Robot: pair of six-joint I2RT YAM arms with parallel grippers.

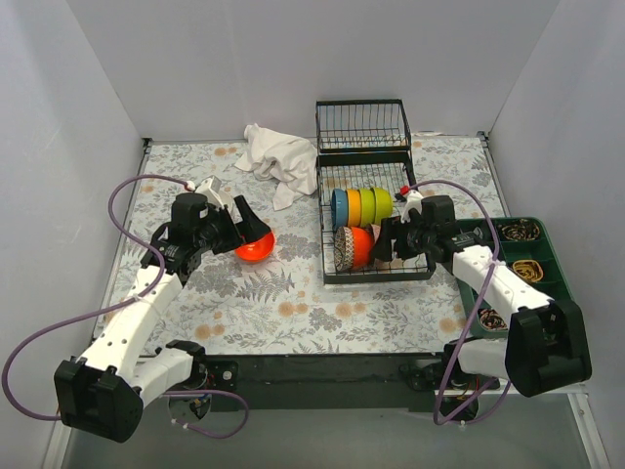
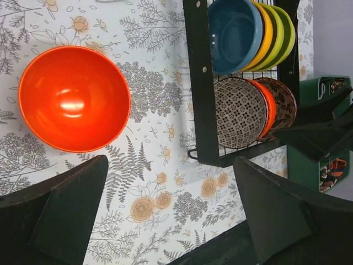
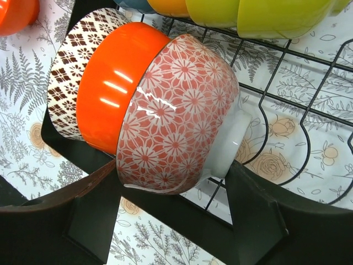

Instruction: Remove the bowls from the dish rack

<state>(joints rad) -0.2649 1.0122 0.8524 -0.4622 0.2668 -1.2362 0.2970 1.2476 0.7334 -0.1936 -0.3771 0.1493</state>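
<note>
- The dish rack (image 1: 330,234), a black rectangular wire frame with curved prongs, is sitting right of centre on the floral table cover (image 1: 293,303); its raised wire basket section (image 1: 361,125) is standing at the far end.
- Seven bowls are standing on edge in the rack, in two rows.
- The far row is holding four: one blue bowl (image 1: 340,206), one amber bowl (image 1: 354,206), one yellow-green bowl (image 1: 368,205) and a second yellow-green bowl (image 1: 384,202), all nested close together.
- The near row is holding three, pressed against each other: one brown-and-white checked bowl (image 3: 69,72), one racked orange bowl (image 3: 113,83) and one red floral bowl (image 3: 176,110) with a white foot.
- The right gripper (image 3: 174,165) is reaching into the near row; its fingers are closing on the red floral bowl, one pressing at the rim and one at the foot.
- One loose orange bowl (image 1: 254,247) is lying on the table cover, left of the rack and well apart from it, opening upward.
- The left gripper (image 1: 239,227) is hovering just beside that bowl with its fingers spread wide, gripping nothing.
- One crumpled white cloth (image 1: 275,156) is lying near the rack's far left corner.
- One green compartment tray (image 1: 559,256) is sitting at the right edge of the table.
</note>
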